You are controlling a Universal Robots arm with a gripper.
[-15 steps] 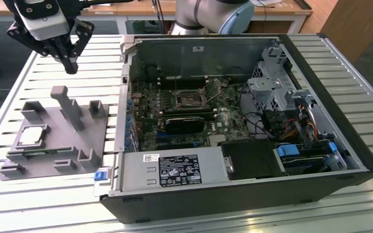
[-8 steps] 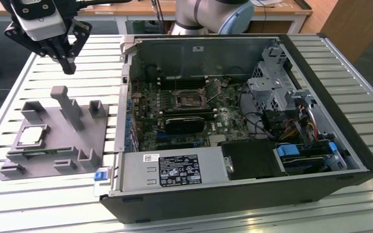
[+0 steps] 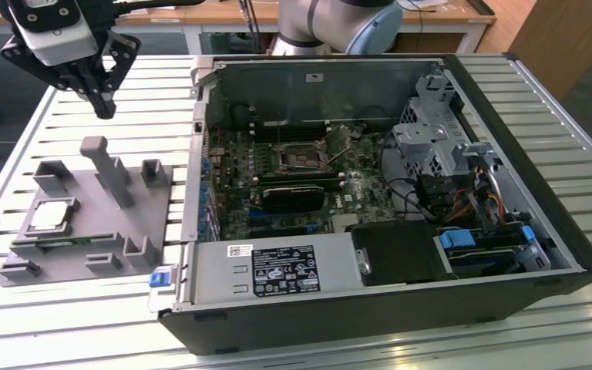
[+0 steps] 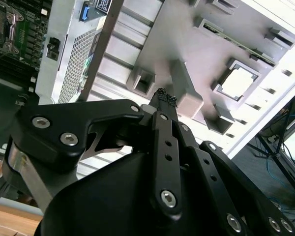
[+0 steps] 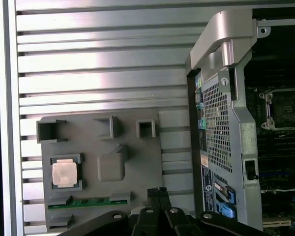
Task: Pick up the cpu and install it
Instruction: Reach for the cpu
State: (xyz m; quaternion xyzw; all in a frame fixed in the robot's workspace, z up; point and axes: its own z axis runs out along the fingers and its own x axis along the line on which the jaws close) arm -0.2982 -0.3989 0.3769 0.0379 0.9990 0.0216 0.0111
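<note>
The cpu (image 3: 52, 216) is a small silver square lying in a recess of the grey holder tray (image 3: 157, 212) on the slatted table, at the exterior view's left. Both wrist views show the cpu (image 4: 241, 82) (image 5: 64, 173) from above. My gripper (image 3: 104, 108) hangs well above the table, beyond the tray's far edge and apart from the cpu. Its black fingers (image 4: 160, 98) are pressed together with nothing between them, as seen at the gripper (image 5: 159, 191) in the first wrist view. The empty processor socket (image 3: 301, 158) sits on the motherboard inside the open computer case.
The open computer case (image 3: 543, 193) fills the table's middle and right, with a power supply (image 3: 275, 270) at its near side and a drive cage (image 3: 435, 139). A green memory stick (image 5: 88, 202) lies in the tray. A tall grey post (image 3: 105, 169) rises from the tray.
</note>
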